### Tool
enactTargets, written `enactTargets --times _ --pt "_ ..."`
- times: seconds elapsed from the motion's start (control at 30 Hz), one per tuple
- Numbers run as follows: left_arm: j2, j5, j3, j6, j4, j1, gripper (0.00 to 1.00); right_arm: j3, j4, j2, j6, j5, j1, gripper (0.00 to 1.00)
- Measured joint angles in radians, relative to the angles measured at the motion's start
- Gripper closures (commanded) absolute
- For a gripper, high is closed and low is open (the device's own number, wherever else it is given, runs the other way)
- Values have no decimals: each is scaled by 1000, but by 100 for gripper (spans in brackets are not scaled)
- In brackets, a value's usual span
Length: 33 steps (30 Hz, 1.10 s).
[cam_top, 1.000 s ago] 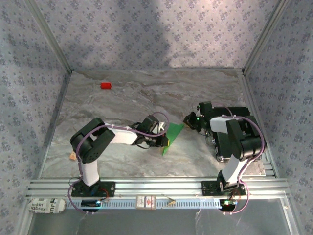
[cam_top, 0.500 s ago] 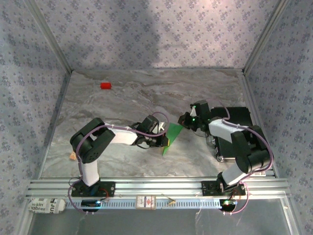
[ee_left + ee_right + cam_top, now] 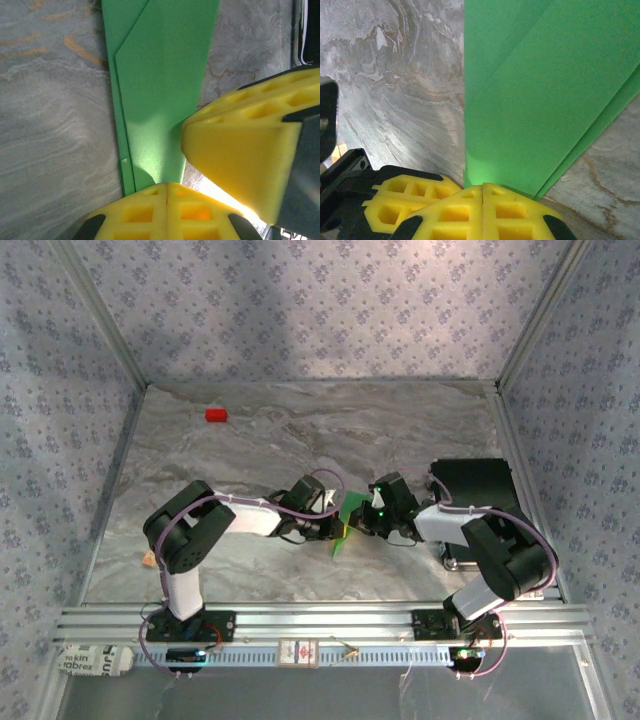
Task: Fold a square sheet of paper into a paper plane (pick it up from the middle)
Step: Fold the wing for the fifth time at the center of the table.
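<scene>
The bright green paper (image 3: 351, 510), folded into a long narrow wedge with layered flaps, lies on the marble tabletop between the two arms. My left gripper (image 3: 338, 528) is shut, and its closed yellow tips (image 3: 167, 186) pinch the paper's (image 3: 160, 75) near end in the seam. My right gripper (image 3: 363, 523) is shut too. Its tips (image 3: 483, 187) touch the paper (image 3: 545, 90) from the opposite side. Right gripper fingers (image 3: 240, 150) loom close in the left wrist view.
A small red block (image 3: 216, 415) sits far back on the left. A black flat box (image 3: 478, 478) lies behind the right arm. Patterned walls enclose the table (image 3: 250, 450) on three sides, and a metal rail (image 3: 320, 620) runs along the near edge.
The right arm has swung left from beside the black box until its shut gripper meets the paper. The left gripper and paper have stayed put.
</scene>
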Motion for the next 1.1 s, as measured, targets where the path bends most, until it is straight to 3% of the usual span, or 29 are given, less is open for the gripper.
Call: enactTargets --times 0.77,1.1 --pt "0 0 0 -2 0 0 100 -27 35 -47 3 -11 -42 96" --pt "0 0 0 -2 0 0 100 -9 71 58 3 -32 -40 96"
